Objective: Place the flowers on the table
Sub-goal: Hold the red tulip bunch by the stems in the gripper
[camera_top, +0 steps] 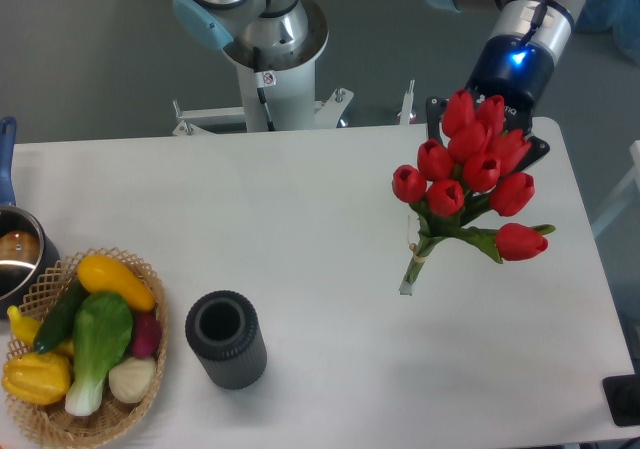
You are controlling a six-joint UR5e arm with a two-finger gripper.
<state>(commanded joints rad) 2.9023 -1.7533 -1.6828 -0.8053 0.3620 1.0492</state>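
The flowers [470,174] are a bunch of red tulips with green leaves and thin tied stems, at the right of the white table [300,219]. The blooms lie over my gripper [486,136] and hide its fingertips. Black gripper parts show on both sides of the blooms. The bunch tilts, with its stem ends [407,284] pointing down-left towards the table's middle. The gripper appears shut on the bunch and holds it high above the tabletop near the far right edge.
A black cylindrical vase [226,339] stands upright at the front, left of centre. A wicker basket of vegetables [85,354] sits at the front left corner. A pot [15,254] is at the left edge. A second arm's base [265,59] stands behind the table.
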